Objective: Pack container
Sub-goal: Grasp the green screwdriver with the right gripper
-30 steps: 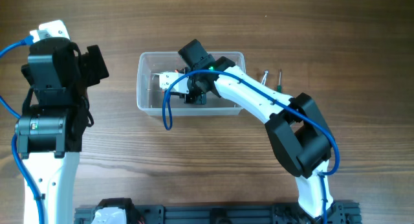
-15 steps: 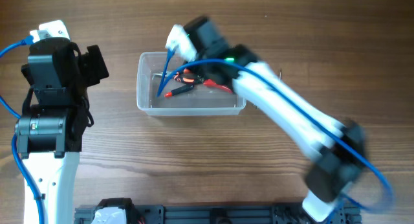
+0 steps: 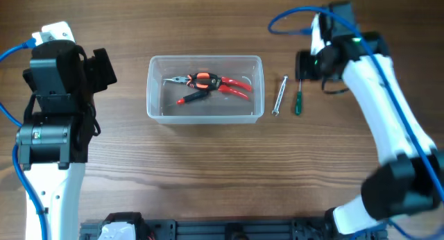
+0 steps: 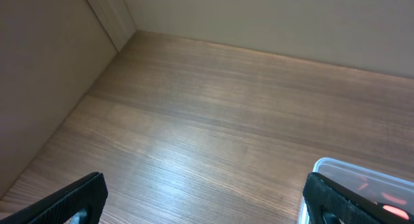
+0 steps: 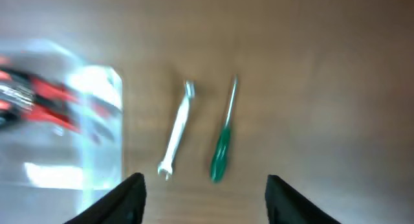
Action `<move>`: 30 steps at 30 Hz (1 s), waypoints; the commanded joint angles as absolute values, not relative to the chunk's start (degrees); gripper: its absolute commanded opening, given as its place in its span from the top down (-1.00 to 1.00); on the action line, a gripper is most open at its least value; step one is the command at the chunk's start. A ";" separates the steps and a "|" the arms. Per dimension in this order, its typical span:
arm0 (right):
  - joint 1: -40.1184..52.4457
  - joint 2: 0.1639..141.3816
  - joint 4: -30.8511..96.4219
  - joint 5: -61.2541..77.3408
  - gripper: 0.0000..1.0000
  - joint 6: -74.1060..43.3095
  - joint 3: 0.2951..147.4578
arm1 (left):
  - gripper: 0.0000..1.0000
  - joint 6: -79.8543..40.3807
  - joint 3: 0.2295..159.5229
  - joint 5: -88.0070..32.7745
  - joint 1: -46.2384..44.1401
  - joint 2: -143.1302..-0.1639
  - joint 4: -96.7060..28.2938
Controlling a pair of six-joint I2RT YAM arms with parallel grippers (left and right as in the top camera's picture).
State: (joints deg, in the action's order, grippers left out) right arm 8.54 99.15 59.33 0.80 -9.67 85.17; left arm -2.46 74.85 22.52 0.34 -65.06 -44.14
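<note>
The clear plastic container (image 3: 205, 114) stands mid-table and holds red-handled pliers (image 3: 208, 82). Its corner shows in the left wrist view (image 4: 352, 175) and its blurred end in the right wrist view (image 5: 97, 130). A silver wrench (image 3: 279, 95) and a green-handled screwdriver (image 3: 298, 99) lie on the table right of it; both show in the right wrist view, the wrench (image 5: 176, 130) and the screwdriver (image 5: 222, 153). My right gripper (image 5: 204, 195) is open and empty, above and just right of these two tools (image 3: 307, 65). My left gripper (image 4: 204, 201) is open and empty, far left of the container.
The left arm (image 3: 59, 94) stands at the table's left side. A wall and a corner post (image 4: 110, 17) bound the table's far edge. A black rail (image 3: 229, 229) runs along the front edge.
My right gripper has left the container, moving up and right to above the wrench and screwdriver. The pliers now lie loose in the container. The left arm has not moved.
</note>
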 commanded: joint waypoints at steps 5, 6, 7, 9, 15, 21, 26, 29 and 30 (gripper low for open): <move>8.01 108.57 54.85 5.13 0.10 -18.17 75.99 | -1.00 -2.61 75.33 23.00 0.60 -65.39 -44.05; 7.99 109.54 54.76 4.25 0.13 -18.26 75.99 | -1.00 -2.61 75.33 23.00 0.60 -65.36 -44.05; 7.99 110.32 54.61 3.64 0.14 -18.46 75.99 | -0.99 -2.61 75.33 23.03 0.60 -65.39 -44.05; 7.99 111.85 54.59 2.39 0.13 -19.77 75.96 | -0.99 -2.61 75.33 23.00 0.60 -65.36 -44.05; 7.84 114.34 52.71 2.13 0.12 -19.73 75.70 | -1.00 -2.61 75.33 23.00 0.60 -65.39 -44.05; 7.84 117.30 49.65 2.59 0.47 -21.21 75.44 | -1.00 -2.61 75.33 23.00 0.60 -65.39 -44.05; 7.84 118.21 49.50 2.59 0.67 -21.19 75.44 | -1.00 -2.61 75.33 23.00 0.60 -65.39 -44.05; 7.84 118.91 49.50 2.59 0.69 -21.21 75.40 | -0.99 -2.61 75.33 23.00 0.60 -65.39 -44.05; 7.84 119.09 49.50 2.57 0.79 -21.19 75.40 | -1.00 -2.61 75.33 23.00 0.60 -65.39 -44.05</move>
State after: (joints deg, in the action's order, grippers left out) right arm 8.12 115.94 49.84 2.96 -20.78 76.20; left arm -2.48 74.85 22.50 0.34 -65.06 -44.14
